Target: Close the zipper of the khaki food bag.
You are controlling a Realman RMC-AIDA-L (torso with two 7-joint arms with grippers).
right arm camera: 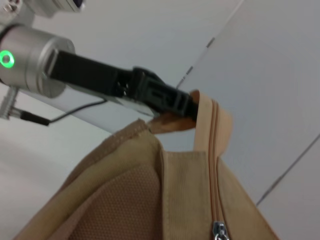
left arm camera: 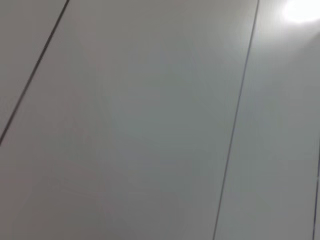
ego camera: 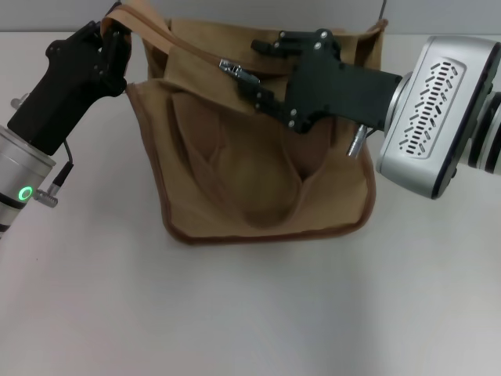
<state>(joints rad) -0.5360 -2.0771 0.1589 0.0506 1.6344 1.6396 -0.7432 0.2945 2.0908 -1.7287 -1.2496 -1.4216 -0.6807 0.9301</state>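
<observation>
The khaki food bag (ego camera: 258, 172) lies on the white table, one looped handle facing me. My left gripper (ego camera: 116, 37) is at the bag's far left top corner, shut on the end of the zipper tape and lifting it. It also shows in the right wrist view (right arm camera: 186, 106), pinching that end. The zipper (right arm camera: 213, 165) runs from there down to its silver pull tab (ego camera: 230, 68), which also shows in the right wrist view (right arm camera: 218, 231). My right gripper (ego camera: 248, 69) hovers over the bag's top, jaws apart on either side of the tab.
A metal cable plug hangs at the bag's right side under my right arm. White tabletop (ego camera: 250, 313) lies in front of the bag. The left wrist view shows only pale panels (left arm camera: 150, 125).
</observation>
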